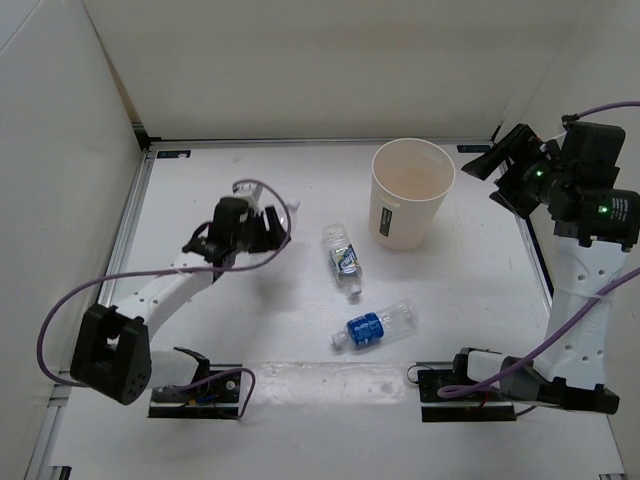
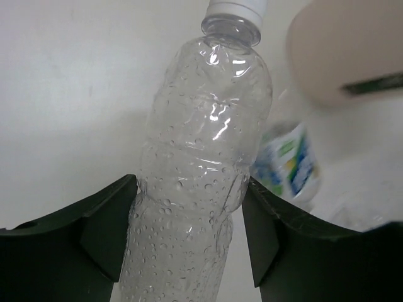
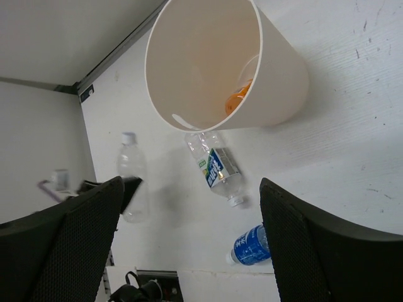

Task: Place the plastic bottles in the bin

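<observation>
My left gripper (image 1: pixel 268 228) is shut on the plain clear bottle (image 2: pixel 203 157), its fingers pressed on both sides of the body, white cap pointing away. The bottle shows faintly in the top view (image 1: pixel 287 213) and in the right wrist view (image 3: pixel 131 179). The cream-white bin (image 1: pixel 410 192) stands upright at the back centre, with the orange bottle (image 3: pixel 238 99) inside. Two blue-labelled bottles lie on the table: one (image 1: pixel 343 258) near the bin, one (image 1: pixel 372 325) nearer the front. My right gripper (image 1: pixel 505 165) is open and empty, raised right of the bin.
White walls close the table at the back and left. A metal rail (image 1: pixel 128 235) runs along the left edge. The arm bases (image 1: pixel 200 385) and their purple cables sit at the front edge.
</observation>
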